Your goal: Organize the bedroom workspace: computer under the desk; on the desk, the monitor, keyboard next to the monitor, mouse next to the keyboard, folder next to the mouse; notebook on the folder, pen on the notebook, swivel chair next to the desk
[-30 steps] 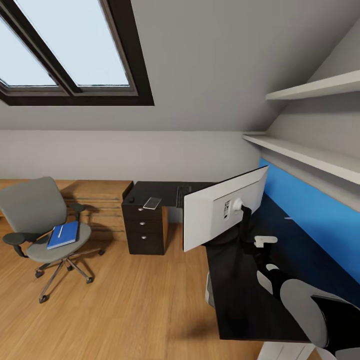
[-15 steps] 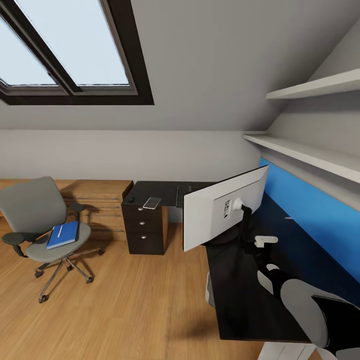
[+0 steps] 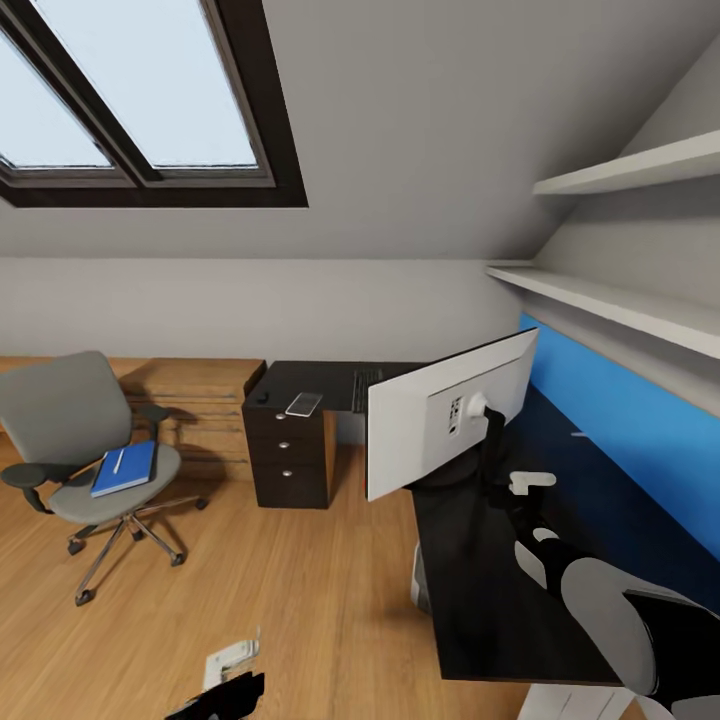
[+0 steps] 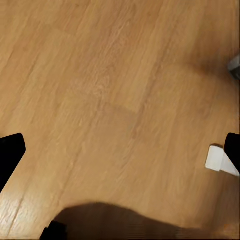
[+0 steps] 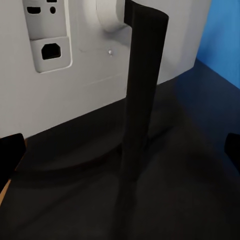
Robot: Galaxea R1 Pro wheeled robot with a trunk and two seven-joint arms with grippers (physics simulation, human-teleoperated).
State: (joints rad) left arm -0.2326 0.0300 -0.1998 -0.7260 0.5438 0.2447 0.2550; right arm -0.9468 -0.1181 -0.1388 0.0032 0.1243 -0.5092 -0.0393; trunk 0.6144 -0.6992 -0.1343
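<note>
now the monitor stands on the black desk, white back showing. right gripper sits near its stand, fingers wide apart. left gripper hangs over the wood floor, wide apart too. blue folder (white pen on top) lies on the swivel chair.

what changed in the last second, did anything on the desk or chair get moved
The left end effector has come up into the bottom edge of the head view, over the wood floor; nothing was taken hold of or let go. The right end effector stays open facing the monitor stand. Desk, chair and blue folder are as before.
</note>
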